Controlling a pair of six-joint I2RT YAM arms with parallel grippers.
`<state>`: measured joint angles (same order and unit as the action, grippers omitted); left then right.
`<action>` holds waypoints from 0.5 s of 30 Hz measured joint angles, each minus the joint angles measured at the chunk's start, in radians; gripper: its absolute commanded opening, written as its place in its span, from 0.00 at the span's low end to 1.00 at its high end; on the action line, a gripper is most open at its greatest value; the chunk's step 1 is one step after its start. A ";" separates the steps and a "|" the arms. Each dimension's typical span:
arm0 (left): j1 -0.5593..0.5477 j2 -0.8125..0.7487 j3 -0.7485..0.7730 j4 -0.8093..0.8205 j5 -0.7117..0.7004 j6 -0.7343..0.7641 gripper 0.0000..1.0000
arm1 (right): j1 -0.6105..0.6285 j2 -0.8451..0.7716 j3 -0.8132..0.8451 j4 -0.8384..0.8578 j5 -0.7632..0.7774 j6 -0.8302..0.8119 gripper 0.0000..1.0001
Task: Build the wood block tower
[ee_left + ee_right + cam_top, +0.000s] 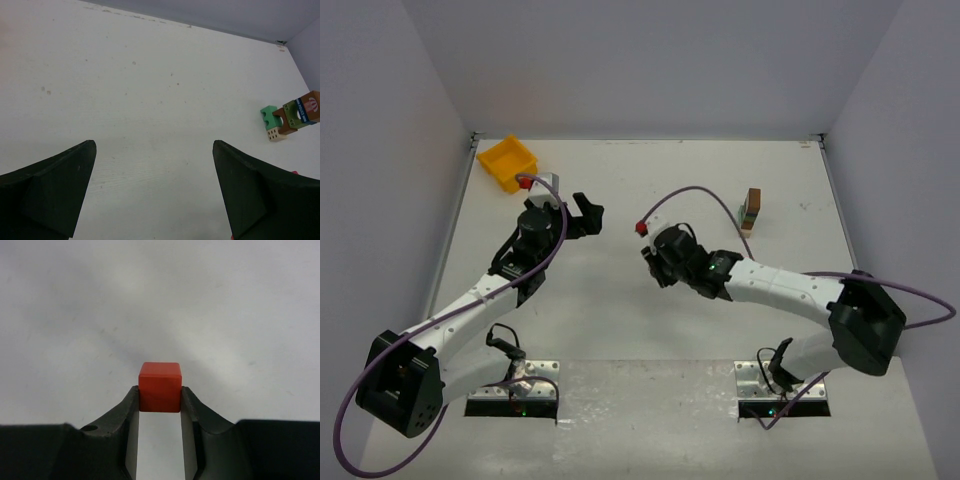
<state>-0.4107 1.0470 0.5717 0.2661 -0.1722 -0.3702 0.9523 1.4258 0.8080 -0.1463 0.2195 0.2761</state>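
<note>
right gripper [159,399] is pinching a small orange-red wooden cube [159,387]. Its fingers [127,412] are pressed flat on the cube's two sides, and the cube sits right at the tips. From above, that's roughly mid-table, with the gripper pointing left. The cube is lifted off the white table.

left gripper [585,215] has its jaws spread wide over bare tabletop, near the yellow plastic bin [507,162] in the far-left corner.

wood block tower [751,210] is a short multicoloured stack on the far right of the table, well apart from both grippers. The left wrist view shows a pale dotted block at one end with a mint-green block beside it, then brown, a green arch, a blue band and brown-orange at the other end.
</note>
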 measured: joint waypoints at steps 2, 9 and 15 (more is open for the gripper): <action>0.000 0.000 -0.001 0.000 -0.001 -0.002 1.00 | -0.071 -0.027 0.052 -0.018 0.080 0.013 0.11; 0.000 0.000 -0.004 0.002 -0.016 -0.002 1.00 | -0.295 -0.070 0.209 -0.061 0.285 0.050 0.10; 0.000 -0.008 -0.008 0.003 -0.033 -0.006 1.00 | -0.522 -0.067 0.282 -0.164 0.333 0.085 0.14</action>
<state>-0.4107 1.0393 0.5637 0.2686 -0.2056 -0.3760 0.4303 1.3584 1.0898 -0.3101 0.5528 0.3606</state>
